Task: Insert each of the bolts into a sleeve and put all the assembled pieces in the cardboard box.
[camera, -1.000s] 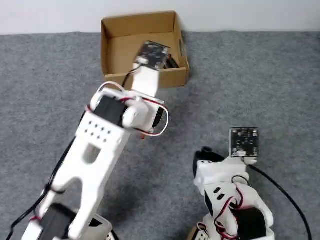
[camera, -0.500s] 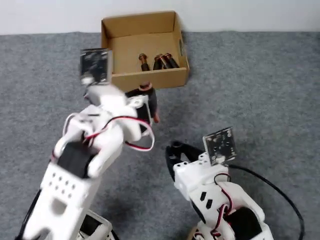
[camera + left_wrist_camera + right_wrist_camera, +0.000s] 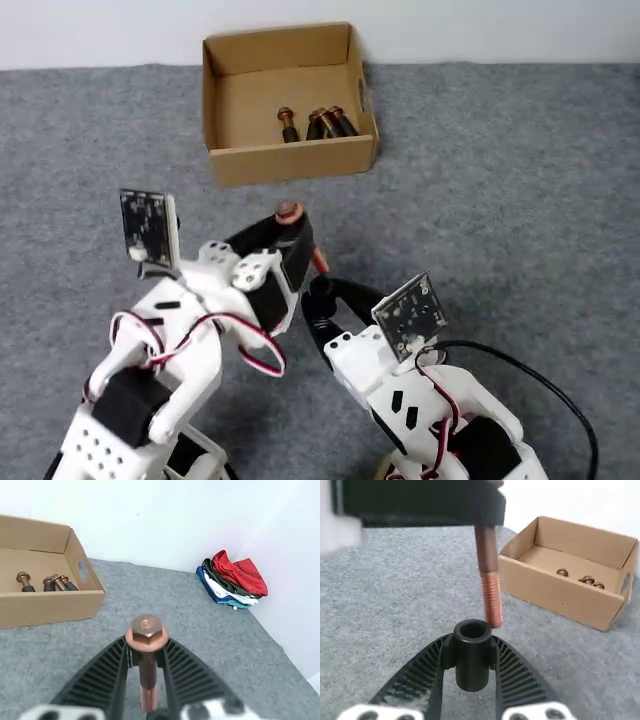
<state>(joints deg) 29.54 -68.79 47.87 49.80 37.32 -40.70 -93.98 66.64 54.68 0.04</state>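
grey carpet [image 3: 520, 200], mid-frame: my left gripper [image 3: 146, 655] is clamping the bolt [image 3: 146, 630], right gripper [image 3: 471, 650] is pinching the sleeve [image 3: 471, 665]; mating step, tip's looking off-bore, needing centring before pushing down.

Looks like a room in a home, not a fitted lab. Grey carpet-like surface [image 3: 520, 160] runs up to plain white walls [image 3: 150, 520]. A small stack of folded clothes [image 3: 231, 582] lies in the corner where two walls meet.
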